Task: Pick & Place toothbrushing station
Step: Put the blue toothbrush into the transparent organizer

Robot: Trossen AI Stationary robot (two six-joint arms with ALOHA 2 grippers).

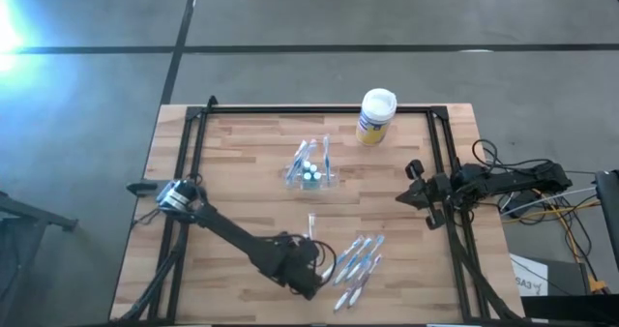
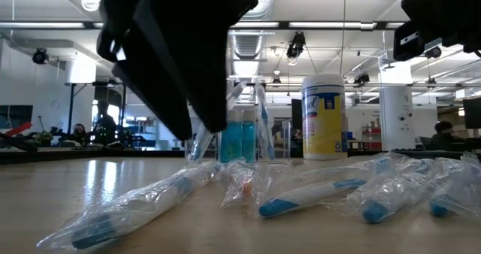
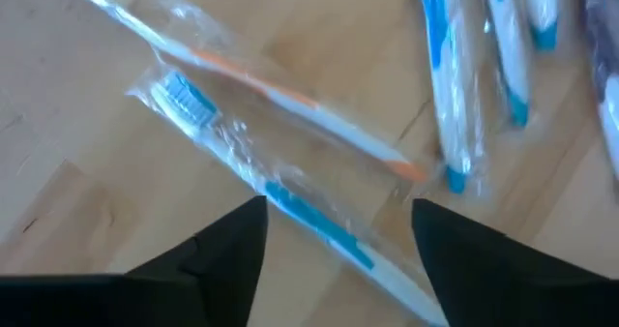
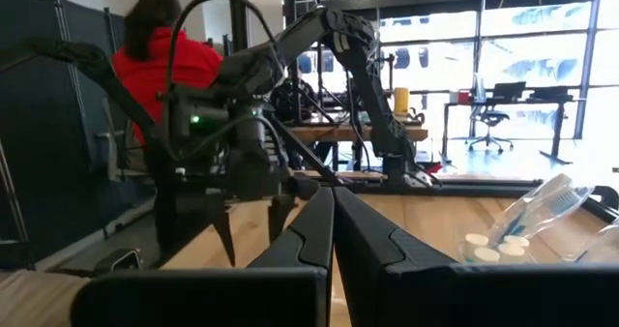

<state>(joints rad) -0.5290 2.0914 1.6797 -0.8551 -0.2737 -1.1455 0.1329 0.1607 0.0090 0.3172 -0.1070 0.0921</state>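
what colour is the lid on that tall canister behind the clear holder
White, on a yellow canister; the lid shows best in the high view.

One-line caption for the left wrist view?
Left end effector open above a blue wrapped toothbrush on the wooden table, an orange one alongside.

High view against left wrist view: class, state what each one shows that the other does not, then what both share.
Only the high view shows the yellow canister, the clear holder with items standing in it, and the right gripper parked at the table's right edge. Only the left wrist view shows a blue brush head inside its wrapper. Both show the wrapped toothbrushes on the wooden table and the open left gripper over them.
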